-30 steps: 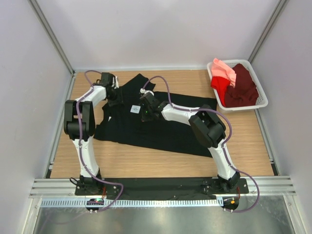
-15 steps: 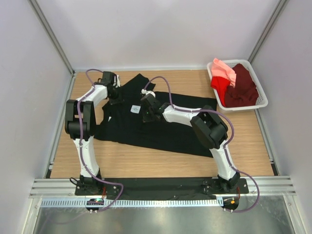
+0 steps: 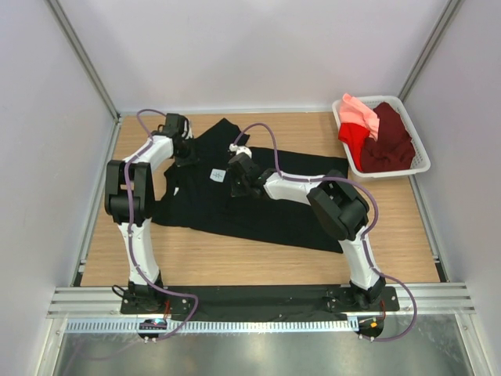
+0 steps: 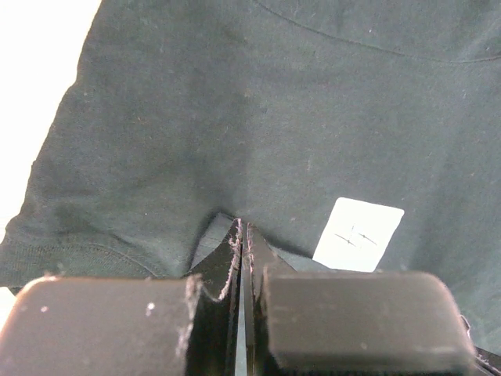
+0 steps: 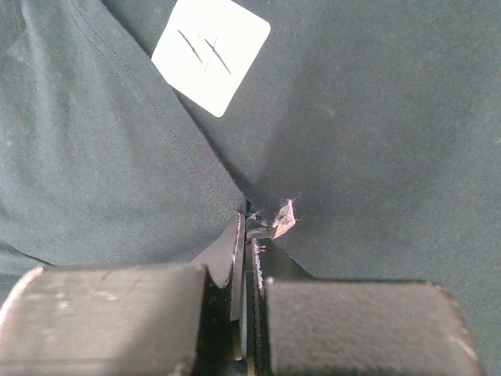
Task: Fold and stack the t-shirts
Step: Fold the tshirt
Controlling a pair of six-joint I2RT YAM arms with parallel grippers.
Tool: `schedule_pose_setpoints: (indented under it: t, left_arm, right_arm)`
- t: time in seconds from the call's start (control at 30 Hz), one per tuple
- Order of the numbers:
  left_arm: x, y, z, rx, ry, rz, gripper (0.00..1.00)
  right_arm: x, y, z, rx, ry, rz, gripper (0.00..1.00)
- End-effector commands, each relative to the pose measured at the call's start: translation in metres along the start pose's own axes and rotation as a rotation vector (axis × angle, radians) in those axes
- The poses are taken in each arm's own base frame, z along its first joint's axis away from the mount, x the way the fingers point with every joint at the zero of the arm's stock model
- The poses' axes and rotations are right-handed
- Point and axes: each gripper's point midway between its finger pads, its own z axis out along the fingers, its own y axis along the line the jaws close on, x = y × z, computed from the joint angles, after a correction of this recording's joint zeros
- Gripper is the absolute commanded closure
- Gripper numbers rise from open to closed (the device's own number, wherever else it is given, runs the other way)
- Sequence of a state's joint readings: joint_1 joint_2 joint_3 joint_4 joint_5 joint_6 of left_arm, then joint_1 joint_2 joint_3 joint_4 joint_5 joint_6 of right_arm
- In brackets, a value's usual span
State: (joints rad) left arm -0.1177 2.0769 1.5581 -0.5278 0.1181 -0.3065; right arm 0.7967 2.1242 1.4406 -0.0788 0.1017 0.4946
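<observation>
Left pincer is fully closed with a small pucker of the black t-shirt nipped between its tips, up near the shirt's upper-left edge in the top view. The right pincer is closed too, on a thin ridge of the same cloth just right of the white label.

Risks: both grips look shallow, only a sliver of fabric in each, so a quick lift could let the cloth slip out. The two pinch points sit close together around the label. Pulling from there would likely bunch the shirt rather than lay a clean fold, and most of its body would drag across the desk.

The black t-shirt lies spread mid-desk, fairly flat but skewed, with its hem running toward the lower right. It is matte, dark and lint-flecked. The maroon t-shirt, red t-shirt and salmon-pink t-shirt sit heaped in the white basket at upper right, unfolded.
</observation>
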Motion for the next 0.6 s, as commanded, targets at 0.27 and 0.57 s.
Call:
schedule_pose_setpoints:
  t: [0.27,0.57]
  left_arm:
    - [-0.047,-0.008,-0.026,-0.021,-0.146,-0.010,1.00]
    - [-0.022,0.004,-0.022,-0.043,-0.097,0.077,0.76]
  right_arm:
    - [-0.041,0.011,-0.021,-0.019,-0.136,-0.009,0.99]
    - [-0.035,0.013,-0.019,-0.031,-0.121,-0.010,0.99]
